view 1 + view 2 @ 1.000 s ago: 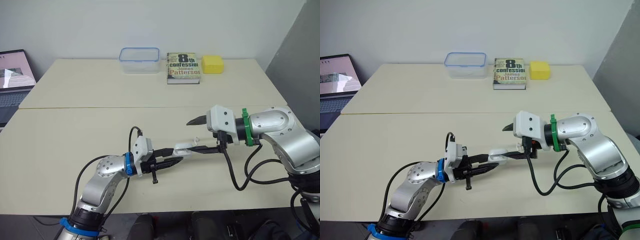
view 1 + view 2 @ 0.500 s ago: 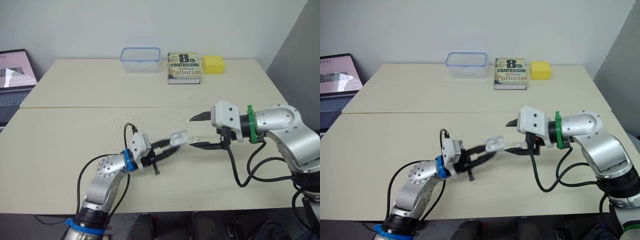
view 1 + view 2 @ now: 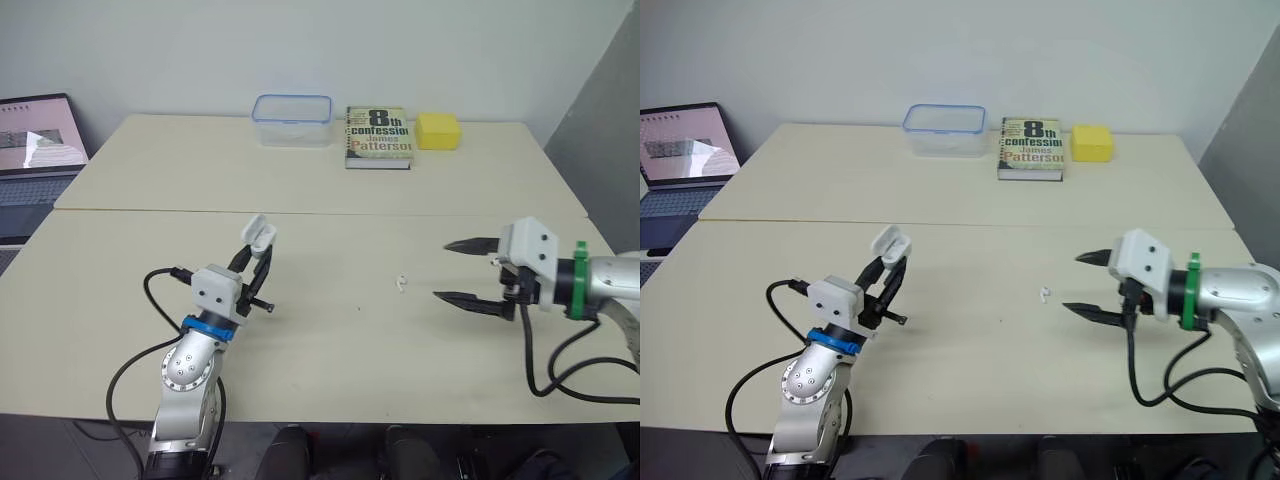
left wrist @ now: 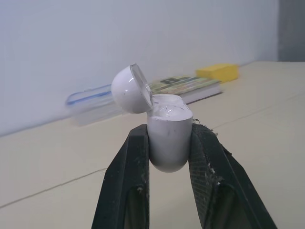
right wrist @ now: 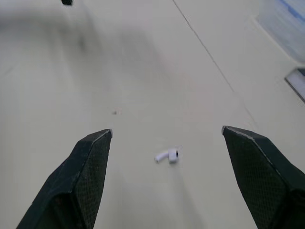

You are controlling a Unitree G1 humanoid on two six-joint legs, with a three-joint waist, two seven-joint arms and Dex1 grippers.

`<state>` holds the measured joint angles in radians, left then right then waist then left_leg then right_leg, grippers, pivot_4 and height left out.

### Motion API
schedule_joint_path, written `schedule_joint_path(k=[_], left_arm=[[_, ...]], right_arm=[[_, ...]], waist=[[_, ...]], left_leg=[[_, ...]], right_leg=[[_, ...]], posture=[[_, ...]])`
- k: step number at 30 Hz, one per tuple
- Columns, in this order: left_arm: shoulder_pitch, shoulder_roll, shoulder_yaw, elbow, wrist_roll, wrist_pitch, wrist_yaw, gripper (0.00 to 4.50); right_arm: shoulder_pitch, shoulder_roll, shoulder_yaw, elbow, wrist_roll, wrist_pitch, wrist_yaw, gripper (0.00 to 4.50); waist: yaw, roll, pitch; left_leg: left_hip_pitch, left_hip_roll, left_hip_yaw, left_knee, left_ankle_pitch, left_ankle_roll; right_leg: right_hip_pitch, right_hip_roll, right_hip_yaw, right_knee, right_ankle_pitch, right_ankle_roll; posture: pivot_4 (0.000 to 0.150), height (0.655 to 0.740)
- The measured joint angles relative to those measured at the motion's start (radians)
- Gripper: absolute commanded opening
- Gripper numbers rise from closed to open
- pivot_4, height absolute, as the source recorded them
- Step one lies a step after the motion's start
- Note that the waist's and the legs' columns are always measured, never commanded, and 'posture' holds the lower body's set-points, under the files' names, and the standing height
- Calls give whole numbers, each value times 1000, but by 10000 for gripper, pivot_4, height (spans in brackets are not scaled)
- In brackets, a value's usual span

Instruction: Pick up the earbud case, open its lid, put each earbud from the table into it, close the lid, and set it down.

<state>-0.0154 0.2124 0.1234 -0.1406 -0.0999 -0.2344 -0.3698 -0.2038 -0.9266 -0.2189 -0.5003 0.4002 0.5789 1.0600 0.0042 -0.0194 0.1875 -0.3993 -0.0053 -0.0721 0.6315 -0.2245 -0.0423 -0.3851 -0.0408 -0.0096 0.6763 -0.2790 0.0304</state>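
Bench [image 3: 330, 190] in the head views carries two earbuds, one lying between the two arms, one by the right claw. The left claw [image 3: 257, 252], raised, is clamped on the earbud case [image 3: 258, 231]; the right claw [image 3: 442, 269] gapes wide near the earbuds. Left wrist view: case upright, lid tipped open. Right wrist view: earbud on the bench, seen between the spread fingers.

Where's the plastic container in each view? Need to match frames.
Left eye: container at the far edge, beside the book.
Right eye: container there too.
Left wrist: container blurred behind the held case.
Right wrist: container blurred, beyond the earbud.
Shared landmark: the table seam.
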Motion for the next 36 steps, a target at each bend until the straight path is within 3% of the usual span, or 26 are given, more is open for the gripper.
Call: schedule_joint_path(k=[7, 8, 10, 17, 30, 33, 36], left_arm=[[-4, -2, 2, -17, -36, 54, 31, 7515], [-10, -3, -1, -17, -44, 60, 31, 7515], [-19, -10, -4, -24, -61, 76, 31, 7515], [-16, -9, -43, -65, -138, 119, -23, 7516], [-17, 38, -73, -80, -176, 131, -142, 7515], [-15, 39, -77, -77, -176, 123, -153, 7516], [-13, 38, -78, -73, -176, 117, -164, 7515]], right_arm=[[240, -47, -155, -55, 42, 40, 10, 38512], [265, -46, -159, -67, 46, 42, 7, 40304], [298, -38, -167, -84, 52, 46, -10, 44741], [350, -11, -193, -132, 85, 85, -67, 45000], [340, 5, -133, -164, 80, 102, -188, 45000], [250, 69, -22, -172, 20, 168, -334, 45000], [144, 214, 108, -174, -28, 264, -505, 45000]], waist=[[6, -1, 0], [3, -1, 0], [3, 0, 0], [3, -1, 0], [3, -1, 0], [-1, -1, -1], [-4, -1, -1]], left_leg=[[0, 0, 1, 0, 0, 0], [1, 0, 1, 0, 0, 0], [1, -1, 1, 0, 0, 0], [0, -1, 1, 0, 0, 0], [1, -1, 1, 0, 0, 0], [1, -1, 1, 0, 0, 0], [1, -1, 1, 0, 0, 0]], right_leg=[[0, 1, 0, -1, -2, 3], [0, 1, 0, -1, -2, 3], [1, 2, 1, -1, -2, 4], [1, 2, 0, -2, -3, 4], [1, 2, 0, -2, -3, 5], [1, 3, 1, -2, -3, 5], [1, 3, 1, -2, -3, 4]], posture=[[1500, 7391], [1500, 7391], [1500, 7391], [1500, 7391], [1500, 7391], [1500, 7391], [1500, 7391]])
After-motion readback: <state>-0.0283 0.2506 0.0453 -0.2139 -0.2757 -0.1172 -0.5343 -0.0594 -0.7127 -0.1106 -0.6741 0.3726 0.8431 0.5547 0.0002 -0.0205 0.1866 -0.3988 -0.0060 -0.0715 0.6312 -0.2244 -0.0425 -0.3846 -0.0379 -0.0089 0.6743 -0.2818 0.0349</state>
